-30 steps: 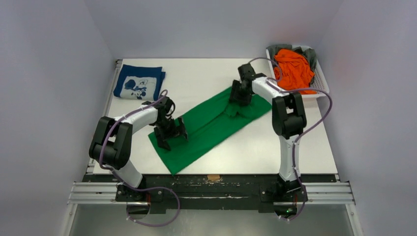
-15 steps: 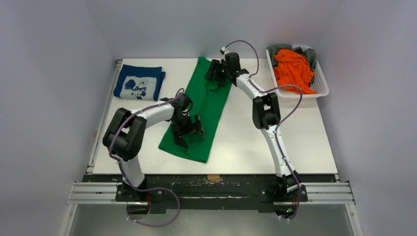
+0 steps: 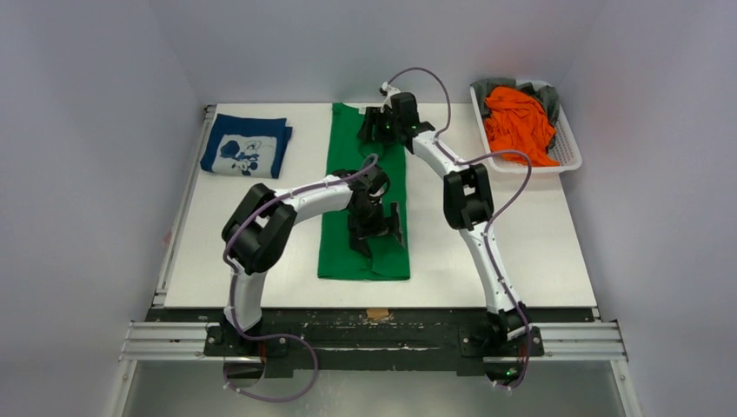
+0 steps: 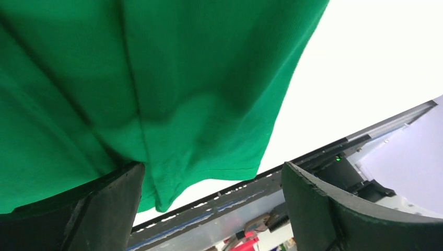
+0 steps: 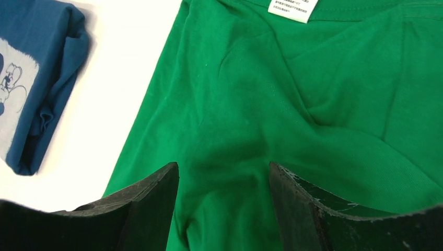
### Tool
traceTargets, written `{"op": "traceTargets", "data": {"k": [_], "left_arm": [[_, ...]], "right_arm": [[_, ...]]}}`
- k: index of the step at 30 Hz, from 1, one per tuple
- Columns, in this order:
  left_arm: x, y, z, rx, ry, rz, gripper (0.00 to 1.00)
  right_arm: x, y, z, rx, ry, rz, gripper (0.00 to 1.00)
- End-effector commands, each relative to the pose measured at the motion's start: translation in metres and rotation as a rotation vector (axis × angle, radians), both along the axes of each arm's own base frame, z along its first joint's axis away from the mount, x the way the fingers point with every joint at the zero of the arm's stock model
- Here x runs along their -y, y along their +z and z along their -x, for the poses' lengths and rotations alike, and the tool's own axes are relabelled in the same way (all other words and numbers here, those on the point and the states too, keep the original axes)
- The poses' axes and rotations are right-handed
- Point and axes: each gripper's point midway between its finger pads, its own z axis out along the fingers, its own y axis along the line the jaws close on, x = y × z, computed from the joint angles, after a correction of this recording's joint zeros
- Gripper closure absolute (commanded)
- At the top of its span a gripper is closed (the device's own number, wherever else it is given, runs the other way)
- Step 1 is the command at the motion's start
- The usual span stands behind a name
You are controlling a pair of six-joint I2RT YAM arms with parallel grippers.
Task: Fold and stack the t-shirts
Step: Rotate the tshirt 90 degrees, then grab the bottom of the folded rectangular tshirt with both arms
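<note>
**Item 1: green t-shirt (image 3: 365, 195).** Lies flat on the table (image 3: 487, 243) as a long narrow strip with its sides turned in. It runs from the top centre of the overhead frame to the lower centre. The collar end is at the top, and the white neck label (image 5: 291, 8) shows at the upper edge of the right wrist view. The hem end lies near the table's front edge.

**Item 2: left claw (image 3: 380, 236).** Sits low over the lower half of the strip, jaws spread wide, holding nothing.

**Item 3: right claw (image 3: 375, 129).** Sits over the collar end, jaws likewise apart and empty.

**Item 4: navy t-shirt (image 3: 246, 145).** Folded, white print up, in the upper left of the overhead frame, well apart from the strip.

**Item 5: basket (image 3: 569, 143).** In the upper right, holding the orange t-shirt (image 3: 517, 122) and grey t-shirt (image 3: 547, 94), both crumpled.

**Status (judged).** 1 shirt is folded and the green one is folded lengthwise only, so the crosswise fold comes next.

**Handling note.**
- Both claws should take the 2 corners of the same end and pinch every layer at each corner.
- Lift only slightly and carry that end over level, so the edges meet square.
- An uneven pull would likely skew the soft cloth or let the tucked sides fall open.
</note>
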Motion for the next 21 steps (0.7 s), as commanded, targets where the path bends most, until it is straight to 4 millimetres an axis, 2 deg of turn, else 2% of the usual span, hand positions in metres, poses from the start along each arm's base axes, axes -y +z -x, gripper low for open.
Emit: {"op": "traceTargets", "data": {"k": [1, 3, 4, 5, 9, 11, 12, 16, 18, 21], "left_arm": [[-0.013, 0.043, -0.016, 0.152, -0.037, 0.003, 0.0], [-0.026, 0.065, -0.014, 0.205, -0.068, -0.026, 0.0], [-0.034, 0.073, -0.013, 0.234, -0.071, -0.044, 0.0], [-0.042, 0.08, -0.012, 0.265, -0.071, -0.058, 0.0], [-0.084, 0.101, -0.008, 0.368, -0.031, -0.113, 0.0], [-0.113, 0.102, -0.006, 0.385, 0.024, -0.152, 0.0], [-0.126, 0.098, -0.004, 0.376, 0.057, -0.155, 0.0], [-0.169, 0.067, 0.011, 0.314, 0.164, -0.154, 0.03], [-0.179, 0.054, 0.019, 0.278, 0.181, -0.167, 0.07], [-0.177, 0.038, 0.028, 0.236, 0.17, -0.147, 0.13]], "right_arm": [[0.021, 0.111, 0.002, 0.162, -0.045, 0.069, 0.37], [0.027, 0.146, 0.009, 0.2, -0.064, 0.06, 0.37], [0.031, 0.158, 0.014, 0.208, -0.069, 0.058, 0.37], [0.033, 0.18, 0.021, 0.231, -0.075, 0.046, 0.37], [0.051, 0.202, 0.063, 0.187, -0.081, 0.059, 0.37], [0.065, 0.197, 0.093, 0.127, -0.088, 0.086, 0.37], [0.072, 0.188, 0.109, 0.087, -0.091, 0.105, 0.37], [0.096, 0.153, 0.184, -0.095, -0.113, 0.111, 0.37], [0.099, 0.127, 0.221, -0.203, -0.097, 0.106, 0.39], [0.1, 0.086, 0.278, -0.339, -0.039, 0.139, 0.41]]}}
